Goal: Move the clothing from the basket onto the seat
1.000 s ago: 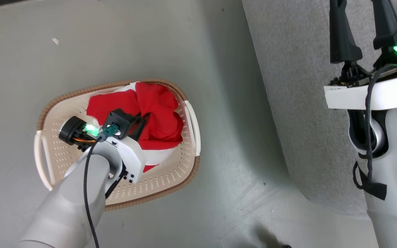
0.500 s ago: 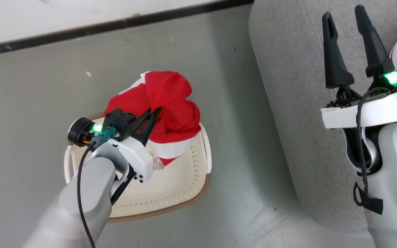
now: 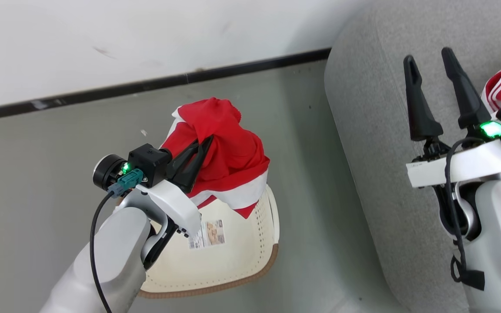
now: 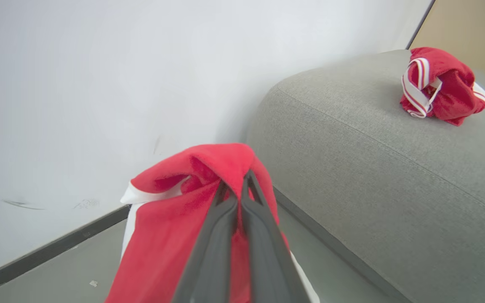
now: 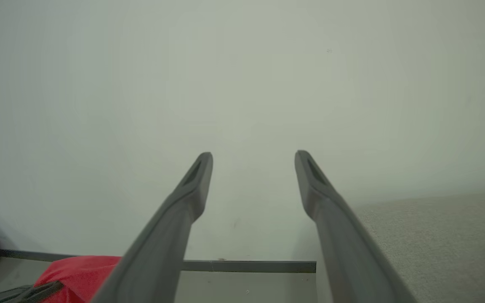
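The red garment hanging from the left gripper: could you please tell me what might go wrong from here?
1. The left gripper is shut on only a fold of the soft red fabric garment, so it might slip free on the way to the large grey woven-fabric sofa.
2. Its white hem hangs by the cream-white perforated plastic basket and could snag.
3. The open right gripper stands over the sofa; the draped cloth may catch on it.

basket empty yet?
Looks empty: the basket floor shows bare with its sticker; the garment hangs from the shut left gripper. Far part hidden.
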{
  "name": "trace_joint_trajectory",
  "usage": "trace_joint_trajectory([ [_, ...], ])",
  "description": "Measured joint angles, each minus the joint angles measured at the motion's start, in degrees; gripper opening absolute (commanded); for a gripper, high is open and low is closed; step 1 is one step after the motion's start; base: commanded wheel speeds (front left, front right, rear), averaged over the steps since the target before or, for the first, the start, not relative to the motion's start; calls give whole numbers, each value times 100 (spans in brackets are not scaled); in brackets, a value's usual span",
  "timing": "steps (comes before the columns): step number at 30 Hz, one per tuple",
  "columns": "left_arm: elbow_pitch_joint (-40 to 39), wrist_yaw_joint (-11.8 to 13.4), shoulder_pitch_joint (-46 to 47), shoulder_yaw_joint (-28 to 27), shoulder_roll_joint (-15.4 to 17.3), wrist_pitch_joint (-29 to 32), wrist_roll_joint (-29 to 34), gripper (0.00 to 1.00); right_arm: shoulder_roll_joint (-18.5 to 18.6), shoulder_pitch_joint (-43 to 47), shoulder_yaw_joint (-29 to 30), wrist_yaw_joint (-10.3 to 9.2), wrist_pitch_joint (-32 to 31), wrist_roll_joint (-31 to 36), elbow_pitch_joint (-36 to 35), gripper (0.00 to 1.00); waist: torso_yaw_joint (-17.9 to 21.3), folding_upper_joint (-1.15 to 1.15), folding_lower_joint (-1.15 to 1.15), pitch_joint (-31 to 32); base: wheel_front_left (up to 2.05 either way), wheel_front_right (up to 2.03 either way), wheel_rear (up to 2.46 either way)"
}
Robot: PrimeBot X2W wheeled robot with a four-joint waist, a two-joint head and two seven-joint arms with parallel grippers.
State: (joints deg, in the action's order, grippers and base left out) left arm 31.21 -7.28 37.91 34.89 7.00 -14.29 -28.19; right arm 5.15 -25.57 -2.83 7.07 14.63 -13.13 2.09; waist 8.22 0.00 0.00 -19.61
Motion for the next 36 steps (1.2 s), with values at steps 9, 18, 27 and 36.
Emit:
trace_joint_trajectory([
  [9,-309,0,-169,-49,-7,0,-227,0,41,355,-160,0,0,-110,133,100,-145,0,0,537,0,0,0],
  [18,-456,0,-287,-42,-2,0,-478,0,163,723,-385,0,0,-207,272,100,-272,0,0,1025,0,0,0],
  [27,-584,0,-304,54,-19,18,-558,0,282,1013,-859,0,-1,-394,396,100,-388,0,0,1373,0,0,0],
  [36,-654,0,-318,216,-114,169,-617,0,366,1190,-1951,0,-1,-546,571,100,-501,0,0,1660,0,0,0],
])
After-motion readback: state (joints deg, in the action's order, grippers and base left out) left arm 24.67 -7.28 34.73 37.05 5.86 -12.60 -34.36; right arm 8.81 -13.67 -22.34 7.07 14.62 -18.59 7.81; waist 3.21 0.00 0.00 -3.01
